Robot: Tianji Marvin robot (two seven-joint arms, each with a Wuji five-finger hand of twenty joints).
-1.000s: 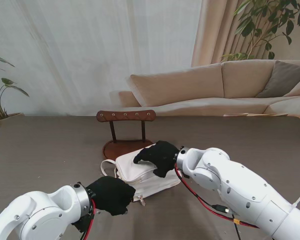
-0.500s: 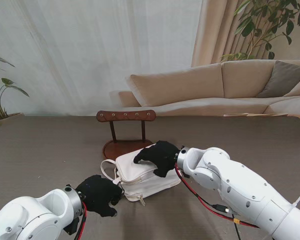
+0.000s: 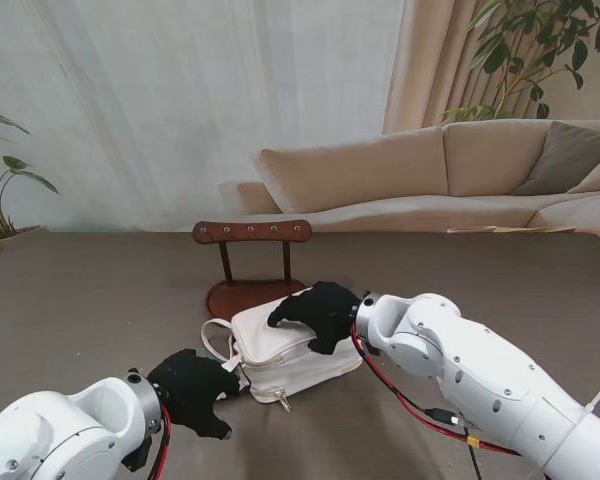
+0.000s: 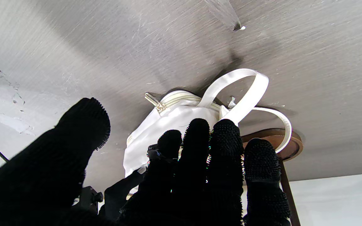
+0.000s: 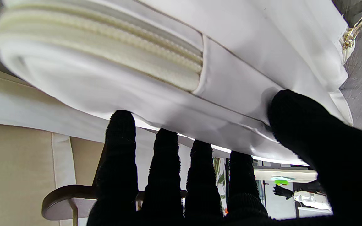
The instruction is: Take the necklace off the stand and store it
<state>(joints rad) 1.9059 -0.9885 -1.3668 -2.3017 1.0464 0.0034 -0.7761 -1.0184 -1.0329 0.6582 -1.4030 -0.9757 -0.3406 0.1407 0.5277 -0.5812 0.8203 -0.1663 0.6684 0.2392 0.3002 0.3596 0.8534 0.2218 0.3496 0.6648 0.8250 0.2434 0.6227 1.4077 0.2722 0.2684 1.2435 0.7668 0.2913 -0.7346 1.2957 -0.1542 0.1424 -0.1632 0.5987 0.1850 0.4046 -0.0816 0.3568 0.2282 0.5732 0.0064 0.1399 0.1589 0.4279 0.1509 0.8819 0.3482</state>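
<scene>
Grey desk (image 3: 90, 300) before a pale sofa (image 3: 430, 170) and curtain. Necklace too small or hidden to make out in any view; place not to be told. Wooden stand (image 3: 252, 232) upright at mid-desk, white bag (image 3: 265, 340) lying just nearer to me, touching its base. Right robot hand (image 3: 315, 312) laid over the bag's right end, fingers on top, thumb pressed into the side. Left robot hand (image 3: 195, 388) spread, holding nothing, just beside the bag's left near corner.
</scene>
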